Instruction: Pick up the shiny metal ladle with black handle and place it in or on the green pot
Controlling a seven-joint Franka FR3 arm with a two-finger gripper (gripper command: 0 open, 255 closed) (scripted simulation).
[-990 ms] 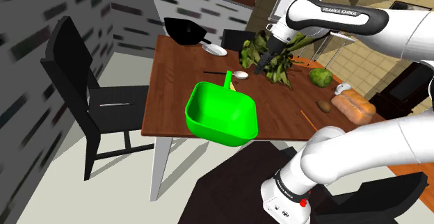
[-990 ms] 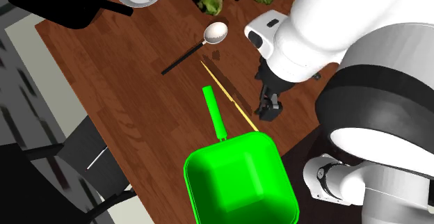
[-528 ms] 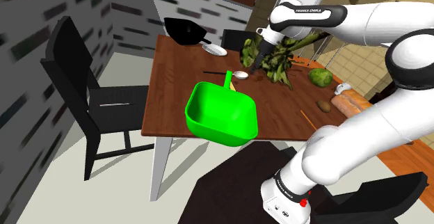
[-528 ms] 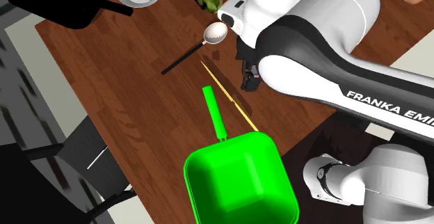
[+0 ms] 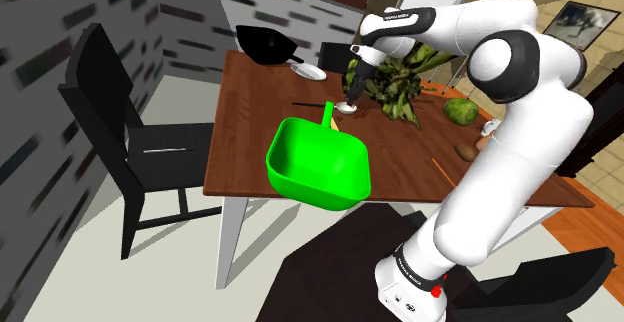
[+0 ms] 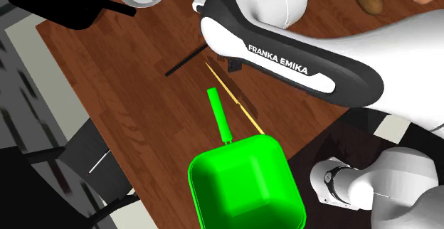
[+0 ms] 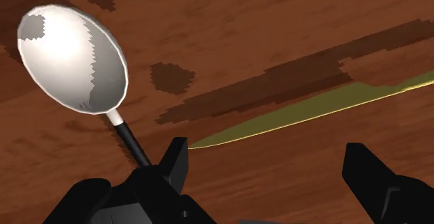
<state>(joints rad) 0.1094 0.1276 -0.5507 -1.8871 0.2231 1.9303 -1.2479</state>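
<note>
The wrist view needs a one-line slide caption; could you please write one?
Open hand over the brown table, the shiny ladle lying by one finger, a thin yellow knife beside it.

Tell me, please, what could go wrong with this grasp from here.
1. The thin handle of the ladle passes under one finger and is not centred in the open gripper. Descending could press on it, and closing could miss it.
2. The yellow knife runs between the fingers, so closing might catch it instead.
</note>
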